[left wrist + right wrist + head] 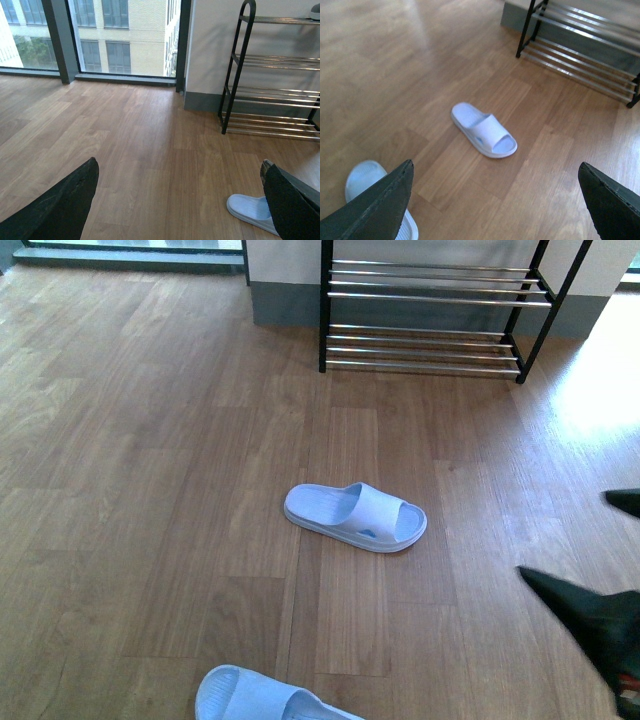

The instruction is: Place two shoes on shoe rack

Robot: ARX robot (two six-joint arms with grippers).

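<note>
Item 1: pale blue slide sandal (355, 517), one broad strap, small blue mark on its side. Upright on its sole on the open wood floor (150, 490), lying crosswise, toe end to the right, well short of the rack.

Item 2: matching pale blue slide (265, 698), nearer and further left, apart from the first, cut by the front view's lower edge.

Item 3: shoe rack (324, 310), thin black frame, tiers of chrome rods, standing at the floor's far edge against the wall.
</note>
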